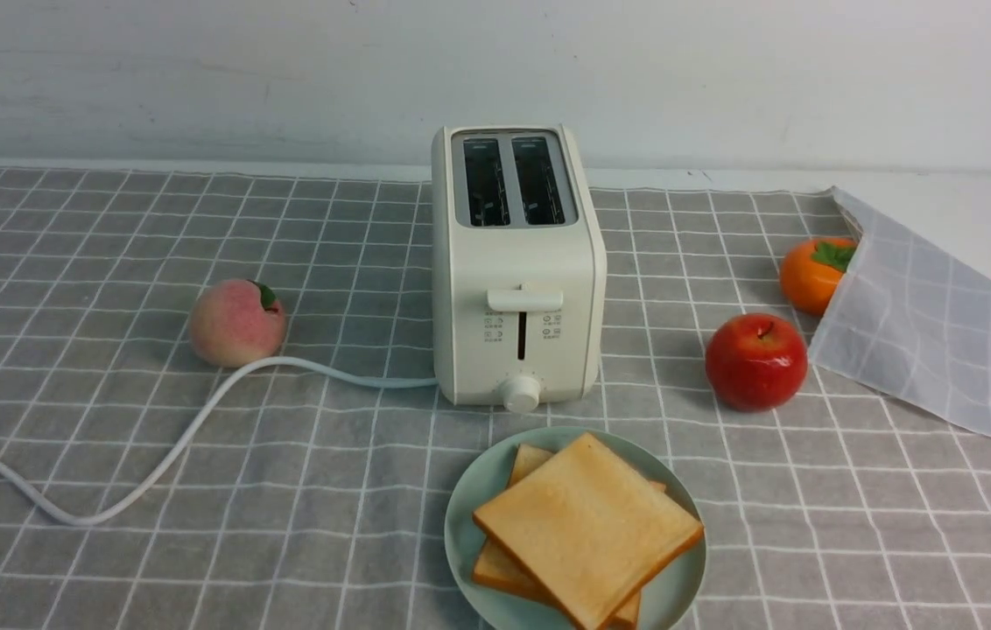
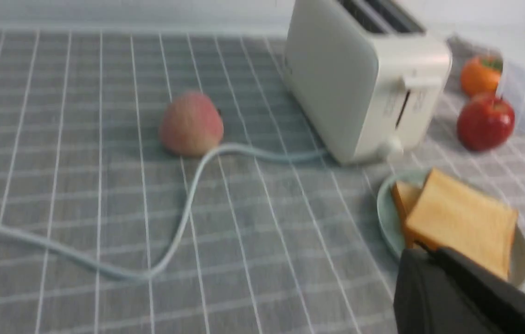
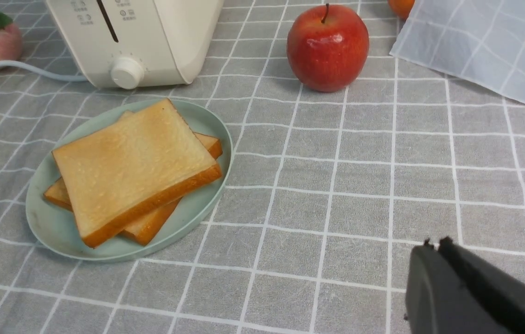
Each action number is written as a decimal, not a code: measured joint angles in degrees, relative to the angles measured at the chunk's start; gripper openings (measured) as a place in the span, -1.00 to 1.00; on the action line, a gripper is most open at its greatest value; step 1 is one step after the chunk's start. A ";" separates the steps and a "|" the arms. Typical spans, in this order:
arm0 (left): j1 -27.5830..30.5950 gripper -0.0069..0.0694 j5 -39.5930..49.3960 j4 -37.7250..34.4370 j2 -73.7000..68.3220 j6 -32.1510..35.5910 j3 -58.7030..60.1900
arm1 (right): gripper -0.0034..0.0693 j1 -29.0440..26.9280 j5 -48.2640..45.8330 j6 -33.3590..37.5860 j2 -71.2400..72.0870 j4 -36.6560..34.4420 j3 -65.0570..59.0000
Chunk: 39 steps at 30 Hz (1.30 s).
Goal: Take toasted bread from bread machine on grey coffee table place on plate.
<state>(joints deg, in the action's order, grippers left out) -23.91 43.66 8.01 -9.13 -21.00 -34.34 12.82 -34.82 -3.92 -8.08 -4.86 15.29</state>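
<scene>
Both jaws closed, empty; square toasted bread (image 1: 587, 527) stacked on round plate (image 1: 466, 516).

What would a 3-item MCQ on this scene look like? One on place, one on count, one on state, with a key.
1. Where is the plate?
A. behind the bread machine
B. in front of the bread machine
C. under the translucent sheet

2. How many slices of toasted bread are on the plate?
A. one
B. two
C. three

3. What state are the slots of the bread machine in?
A. both empty
B. one holds a slice
C. both hold slices

Key:
1 B: the front view shows the plate just nearer the camera than the knob.
2 B: the toasted bread is a stack of two, the upper slice turned on the lower.
3 A: both slots show dark and bare from above.
</scene>
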 joint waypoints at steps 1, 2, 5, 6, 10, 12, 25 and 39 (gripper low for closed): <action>1.66 -0.86 -2.99 0.84 0.23 -1.56 1.38 | -0.89 0.00 0.00 0.00 0.00 0.00 0.00; 5.59 -0.86 -7.68 1.34 0.73 -4.40 3.90 | -0.89 0.00 0.00 0.00 0.00 0.00 0.00; 14.95 -0.86 -17.80 1.11 2.90 -6.59 11.27 | -0.88 0.00 0.00 0.00 0.00 0.02 0.00; 15.31 -0.86 -18.34 1.11 3.32 -6.51 11.80 | -0.88 0.00 0.00 0.00 0.00 0.02 0.00; 18.21 -0.85 -25.96 0.91 8.91 -1.40 24.27 | -0.87 0.00 0.00 0.00 0.00 0.07 0.00; 18.35 -0.85 -26.78 0.68 9.72 0.98 29.35 | -0.86 0.00 0.00 0.00 0.00 0.07 0.00; 18.49 -0.83 -18.36 -0.81 9.73 3.72 35.85 | -0.84 0.00 0.05 0.00 0.00 0.19 -0.01; 18.54 -0.81 -18.09 -0.81 9.73 3.77 35.79 | -0.79 -0.41 0.05 0.00 0.48 0.19 -0.01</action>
<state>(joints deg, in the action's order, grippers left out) -5.37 25.57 7.20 0.60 -17.22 1.45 12.41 -34.77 -3.92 -7.60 -4.67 15.29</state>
